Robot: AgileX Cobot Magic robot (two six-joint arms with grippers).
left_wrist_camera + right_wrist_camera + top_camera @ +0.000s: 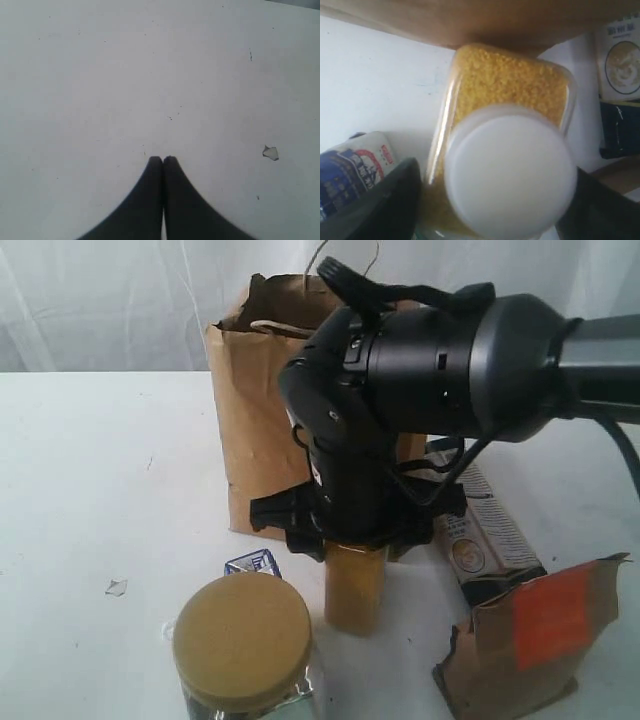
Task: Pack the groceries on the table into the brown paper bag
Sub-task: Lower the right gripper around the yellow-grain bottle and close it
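Here the right tool [495,192] straddles the upright white-capped bottle [507,85].

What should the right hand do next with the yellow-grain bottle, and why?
Probably close firmly on the white-capped bottle of yellow grains: the right hand straddles its cap, contact is unclear, and it stands on the white table outside the brown paper bag.
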